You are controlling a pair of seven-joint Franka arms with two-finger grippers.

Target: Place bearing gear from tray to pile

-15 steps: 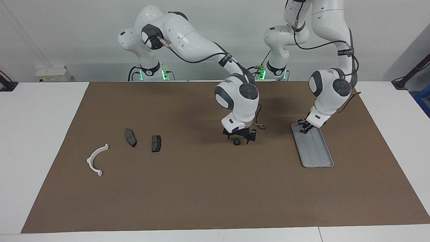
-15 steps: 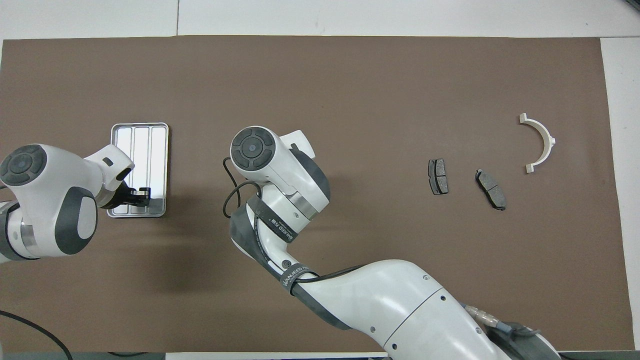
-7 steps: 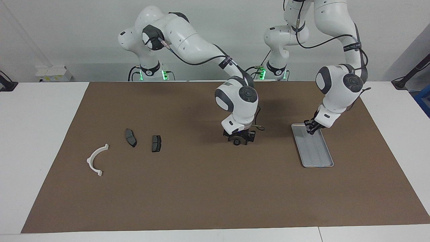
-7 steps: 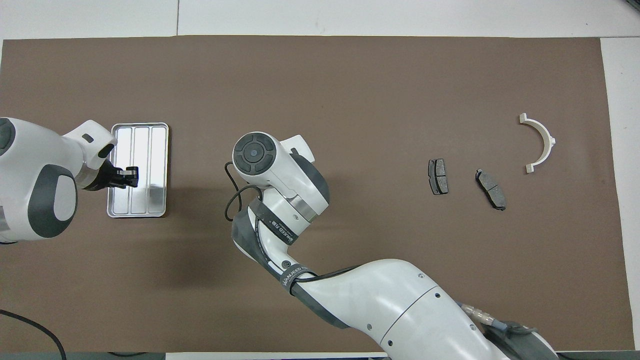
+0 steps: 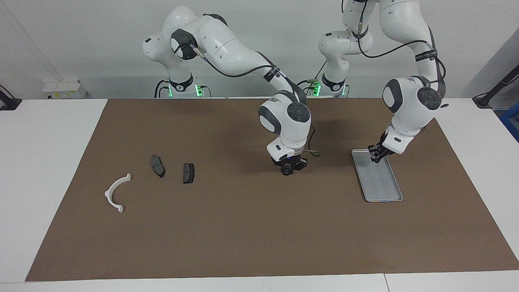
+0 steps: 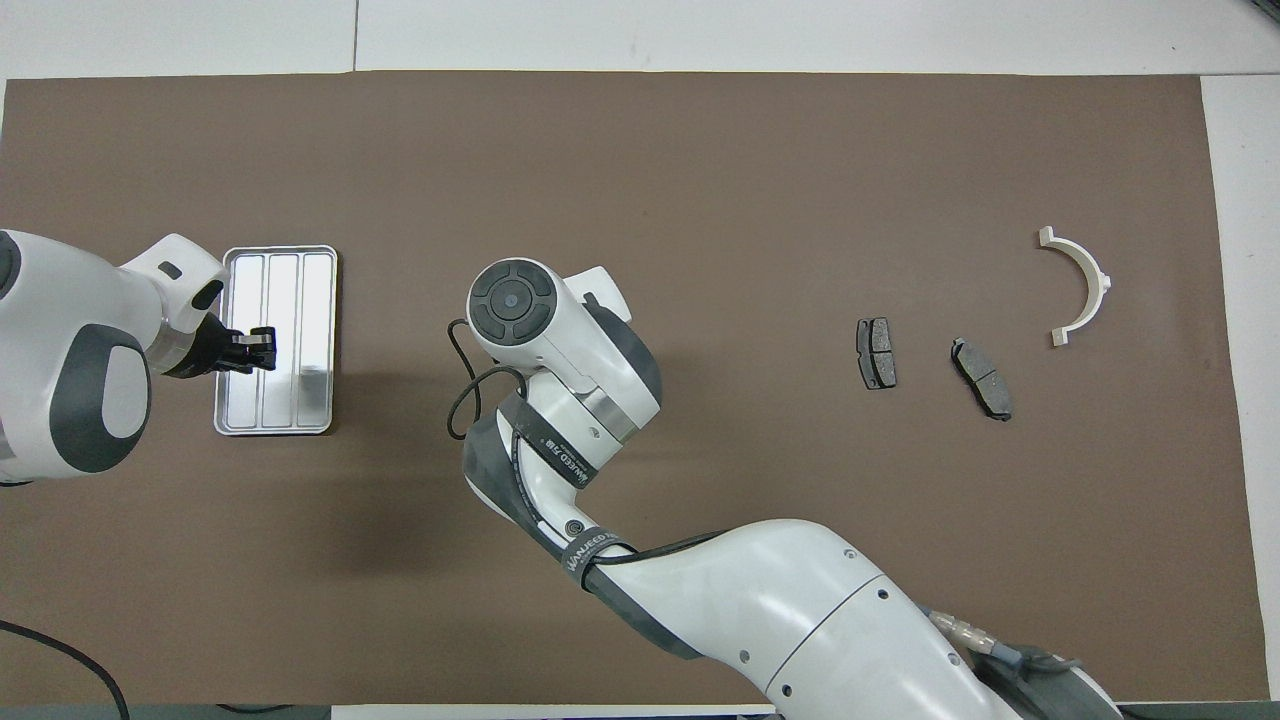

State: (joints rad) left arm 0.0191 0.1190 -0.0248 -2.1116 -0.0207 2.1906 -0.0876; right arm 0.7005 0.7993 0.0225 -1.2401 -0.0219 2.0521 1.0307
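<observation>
The worktop [image 5: 48, 170] is white, and a plain brown mat [image 5: 243, 227] covers most of it. The tray [image 5: 383, 188] is silver, with lengthwise ridges that split its floor into three bands; from overhead the bands gleam pale. The bracket [image 5: 114, 193] is white. The two plates [image 5: 157, 166] [image 5: 188, 173] are dark grey, each crossed by a thin line. The gear [image 5: 287, 172] is black. Both arms are glossy white with dark grey joints and black cables; the left hand [image 5: 376, 155] and right hand [image 5: 288, 166] are black. Green lights glow at the arm bases.
</observation>
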